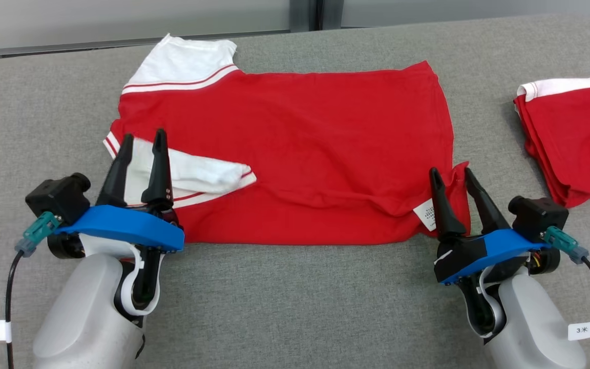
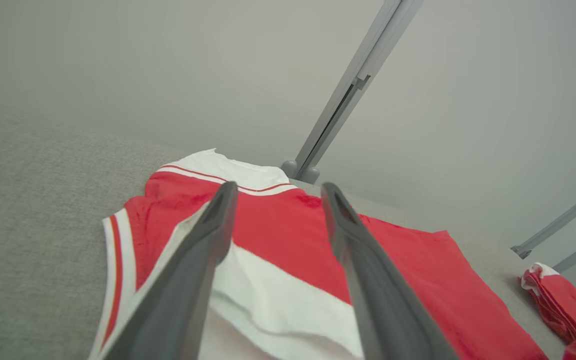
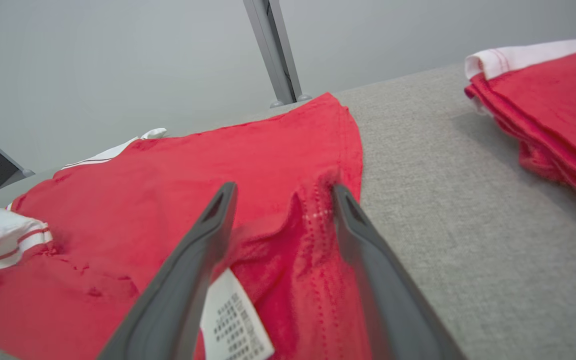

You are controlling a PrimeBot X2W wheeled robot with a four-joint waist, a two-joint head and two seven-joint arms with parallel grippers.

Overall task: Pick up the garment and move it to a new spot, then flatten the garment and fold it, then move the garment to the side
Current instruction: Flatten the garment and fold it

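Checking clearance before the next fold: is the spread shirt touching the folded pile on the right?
Apart. Head view shows a strip of bare grey tabletop between the spread shirt and the folded pile.

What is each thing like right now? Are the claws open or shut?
Shirt, spread out, a bit wrinkled.
Sleeve, folded onto the shirt.
Label, showing at a turned-up corner.
Left gripper, open, over the sleeve.
Right gripper, open, beside the label.
Other shirt, folded, lying apart.
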